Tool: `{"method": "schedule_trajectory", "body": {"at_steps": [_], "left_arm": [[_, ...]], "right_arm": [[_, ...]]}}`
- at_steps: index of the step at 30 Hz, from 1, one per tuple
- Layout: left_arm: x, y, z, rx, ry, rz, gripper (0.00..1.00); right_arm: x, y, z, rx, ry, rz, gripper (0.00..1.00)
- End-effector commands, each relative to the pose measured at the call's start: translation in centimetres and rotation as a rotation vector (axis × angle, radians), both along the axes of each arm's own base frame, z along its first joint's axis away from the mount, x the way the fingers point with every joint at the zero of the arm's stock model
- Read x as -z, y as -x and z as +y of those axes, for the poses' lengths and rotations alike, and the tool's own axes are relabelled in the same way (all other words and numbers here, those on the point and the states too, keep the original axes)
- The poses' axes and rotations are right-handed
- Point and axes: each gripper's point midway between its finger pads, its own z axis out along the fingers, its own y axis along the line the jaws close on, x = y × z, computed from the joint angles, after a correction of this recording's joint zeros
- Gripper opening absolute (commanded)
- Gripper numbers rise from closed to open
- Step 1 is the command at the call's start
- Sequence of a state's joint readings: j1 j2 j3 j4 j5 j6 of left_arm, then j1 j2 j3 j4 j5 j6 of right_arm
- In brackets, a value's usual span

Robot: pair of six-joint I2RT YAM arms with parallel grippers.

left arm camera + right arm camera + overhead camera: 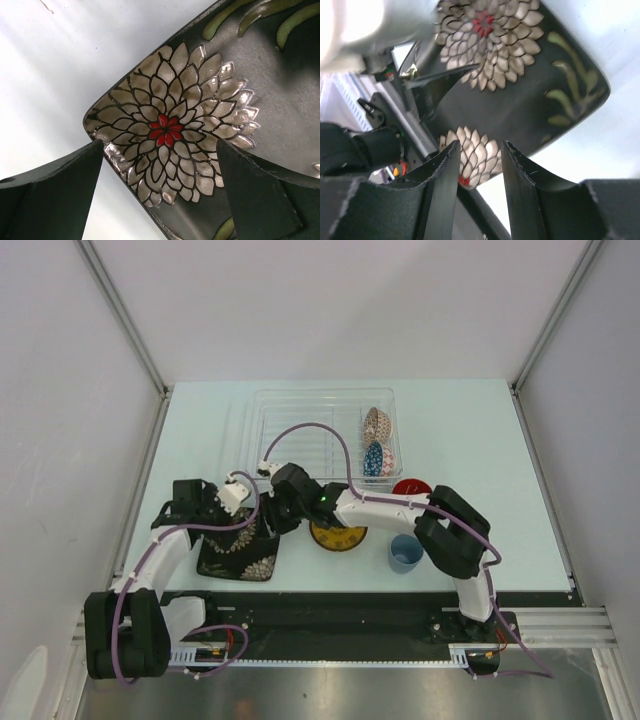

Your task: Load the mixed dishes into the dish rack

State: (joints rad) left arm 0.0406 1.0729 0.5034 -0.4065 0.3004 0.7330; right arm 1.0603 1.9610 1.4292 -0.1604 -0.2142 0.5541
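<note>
Right gripper [480, 145] sat half shut at a corner of the black square floral plate [240, 555] near the front of the table [480, 440], pinching or not I could not tell, left gripper [160, 142] wide open over it, so a firm hold and lift to the dish rack [300, 400] seemed next.

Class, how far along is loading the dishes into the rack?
Done: the beige bowl and blue bowl sit in the rack. In hand: the left gripper, open, and right gripper are at the black plate. Left: that plate, saucer, mug and cup, outside the rack.
</note>
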Motion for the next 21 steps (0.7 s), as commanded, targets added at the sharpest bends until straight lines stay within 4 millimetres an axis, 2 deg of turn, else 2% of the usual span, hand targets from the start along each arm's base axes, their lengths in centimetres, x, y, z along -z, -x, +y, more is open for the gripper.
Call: {"method": "schedule_trajectory", "body": {"at_steps": [1,4,7,10,11,13,14,18,20,21], "left_arm": [[-0.6,-0.4,-0.8,0.022,0.033,-0.019,1.00],[-0.5,-0.2,-0.7,0.020,0.031,-0.022,1.00],[-1.3,-0.6,-0.7,0.008,0.034,-0.033,1.00],[-3.4,-1.6,-0.7,-0.001,0.042,-0.072,1.00],[-5.0,-2.4,-0.6,-0.005,0.043,-0.109,1.00],[-6.4,-2.5,-0.6,-0.008,0.046,-0.111,1.00],[-8.5,-3.2,-0.6,-0.009,0.044,-0.155,1.00],[-13.1,-2.7,1.2,0.013,-0.039,-0.232,1.00],[-13.1,-1.5,2.9,0.043,-0.127,-0.225,1.00],[-12.1,-0.9,3.8,0.046,-0.168,-0.199,0.99]], "right_arm": [[3.2,-0.7,0.0,0.021,0.059,0.039,0.42],[4.2,-1.0,-0.6,0.039,0.097,0.034,0.42],[3.7,-1.4,-1.5,0.053,0.119,0.024,0.42],[2.7,-1.0,-2.2,0.035,0.122,0.015,0.45],[2.6,-0.7,-2.3,0.024,0.122,0.017,0.46],[2.6,-0.3,-2.6,0.020,0.129,0.031,0.47],[2.9,-0.3,-2.9,0.032,0.142,0.043,0.48],[2.6,0.3,-4.0,0.054,0.155,0.046,0.49],[2.5,0.7,-4.3,0.061,0.163,0.036,0.49],[2.3,0.9,-4.3,0.059,0.155,0.033,0.49]]}}
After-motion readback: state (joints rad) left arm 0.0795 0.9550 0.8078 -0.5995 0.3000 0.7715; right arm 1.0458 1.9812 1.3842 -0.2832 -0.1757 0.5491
